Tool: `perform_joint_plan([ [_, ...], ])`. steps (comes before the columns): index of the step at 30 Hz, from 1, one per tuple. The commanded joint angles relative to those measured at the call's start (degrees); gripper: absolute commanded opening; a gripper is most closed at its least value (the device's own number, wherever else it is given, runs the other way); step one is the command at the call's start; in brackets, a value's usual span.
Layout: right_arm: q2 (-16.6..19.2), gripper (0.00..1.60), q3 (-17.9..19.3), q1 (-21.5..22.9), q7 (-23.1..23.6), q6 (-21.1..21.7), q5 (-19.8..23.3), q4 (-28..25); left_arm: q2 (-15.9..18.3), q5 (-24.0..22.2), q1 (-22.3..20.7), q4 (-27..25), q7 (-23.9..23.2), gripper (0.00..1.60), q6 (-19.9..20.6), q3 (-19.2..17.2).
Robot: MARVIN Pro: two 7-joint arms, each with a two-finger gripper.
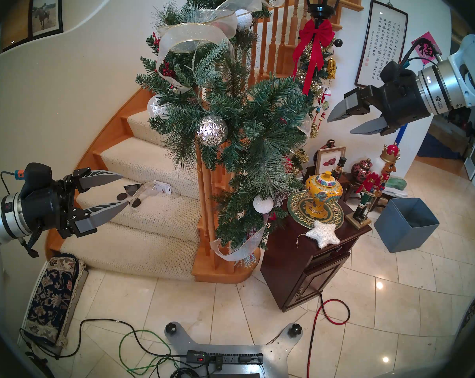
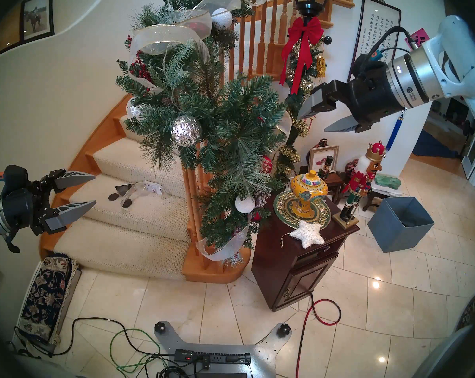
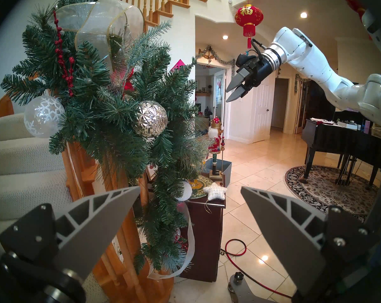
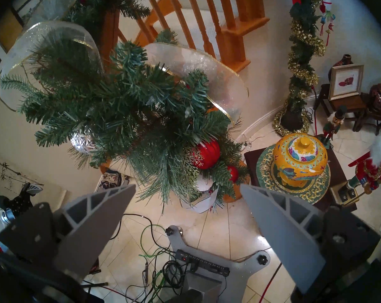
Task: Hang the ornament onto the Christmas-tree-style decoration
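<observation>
The ornament, a puffy white glittery star (image 1: 321, 233) (image 2: 307, 233) (image 3: 215, 191) with a thin gold string, lies on the front edge of a dark wooden cabinet (image 1: 302, 271). The green pine garland (image 1: 231, 115) (image 2: 203, 118) (image 3: 110, 112) (image 4: 128, 103) with sheer ribbon and a faceted silver ball (image 1: 212, 130) drapes down the stair banister to the cabinet's left. My right gripper (image 1: 340, 125) (image 2: 311, 122) (image 3: 228, 96) (image 4: 187, 197) hangs open high above the cabinet, empty. My left gripper (image 1: 126, 188) (image 2: 94, 188) (image 3: 189, 197) stands open over the stairs at the left, empty.
On the cabinet stand a yellow lidded jar (image 1: 323, 193) on a green mat and a nutcracker (image 1: 372, 183). A grey-blue box (image 1: 407, 228) sits on the tile floor to the right. A gold-tinsel post with a red bow (image 1: 314, 42) stands behind. Cables (image 1: 332, 312) cross the floor.
</observation>
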Motion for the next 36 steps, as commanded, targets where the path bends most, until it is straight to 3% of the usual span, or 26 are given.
perform_joint_plan([
  [1, -0.5, 1.60, -0.8, -0.6, -0.9, -0.3, 0.5, -0.6, -0.1, -0.1, 0.0, -0.1, 0.0, 1.60, 0.0, 0.0],
  [25, -0.1, 1.60, -4.2, -3.3, -1.9, -0.2, 1.8, -3.4, -0.1, -0.1, 0.0, -0.1, 0.0, 1.60, 0.0, 0.0],
  [36, 0.3, 1.60, -6.0, -6.6, -2.5, -1.2, 1.8, -4.8, -0.1, -0.1, 0.0, -0.1, 0.0, 1.60, 0.0, 0.0],
])
